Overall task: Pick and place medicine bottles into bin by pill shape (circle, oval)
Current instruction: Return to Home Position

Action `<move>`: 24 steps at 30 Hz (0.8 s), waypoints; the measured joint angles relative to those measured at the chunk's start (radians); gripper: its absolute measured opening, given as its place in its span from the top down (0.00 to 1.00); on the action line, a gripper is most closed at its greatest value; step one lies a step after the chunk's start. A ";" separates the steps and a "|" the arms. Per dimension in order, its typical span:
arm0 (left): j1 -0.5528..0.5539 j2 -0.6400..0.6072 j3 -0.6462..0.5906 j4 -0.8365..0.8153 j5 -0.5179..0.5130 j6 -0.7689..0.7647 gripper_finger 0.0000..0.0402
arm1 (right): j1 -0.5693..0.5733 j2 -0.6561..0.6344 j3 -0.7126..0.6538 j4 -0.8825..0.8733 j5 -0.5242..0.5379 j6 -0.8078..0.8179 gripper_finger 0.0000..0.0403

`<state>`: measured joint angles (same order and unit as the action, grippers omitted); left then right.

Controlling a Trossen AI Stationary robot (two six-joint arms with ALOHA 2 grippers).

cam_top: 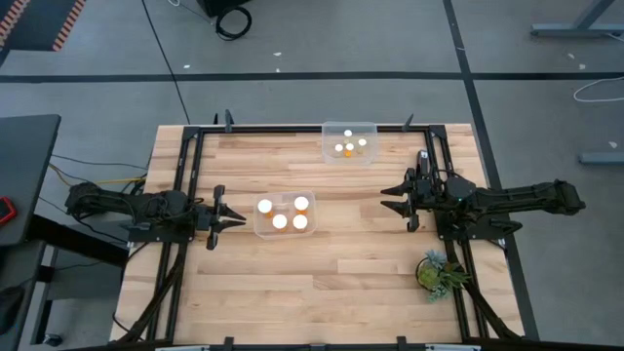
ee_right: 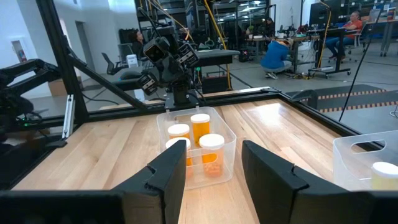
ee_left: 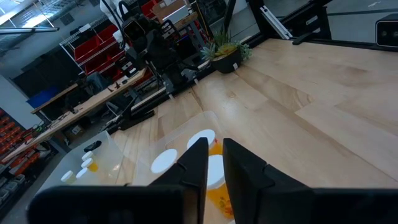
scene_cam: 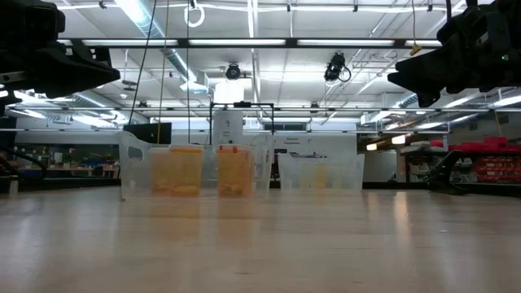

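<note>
We see a light wooden plank table (cam_top: 322, 283) with a black frame around it, and two dark arms over it. The left arm (cam_top: 127, 210) lies along the table's left side. Its left gripper (cam_top: 237, 221) hangs just beside the middle clear plastic bin (cam_top: 284, 234), without touching it. Its fingers are almost together with only a thin slit between them, and they hold nothing. The right arm (cam_top: 517, 200) lies along the right side. The right gripper (cam_top: 387, 203) is above bare wood, well apart from both bins. Its fingers are spread with a clear gap, and they hold nothing.

We count four larger white-capped orange pill bottles (cam_top: 280, 221) standing upright in the middle bin. The second clear plastic bin (cam_top: 331, 130) sits at the table's far edge. It holds four smaller white-capped orange bottles (cam_top: 350, 151) in a cluster. We see no bottles loose on the wood. A small green plant in a dark pot (cam_top: 439, 271) stands near the right arm's base, at the near right of the table.
</note>
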<state>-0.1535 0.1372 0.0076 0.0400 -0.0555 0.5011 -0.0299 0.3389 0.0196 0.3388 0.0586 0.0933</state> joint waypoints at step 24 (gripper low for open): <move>0.000 0.000 0.000 0.000 0.000 0.000 0.87 | 0.000 0.000 0.000 0.000 0.000 0.000 0.60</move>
<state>-0.1535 0.1375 0.0078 0.0402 -0.0555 0.5013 -0.0303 0.3389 0.0196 0.3386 0.0586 0.0936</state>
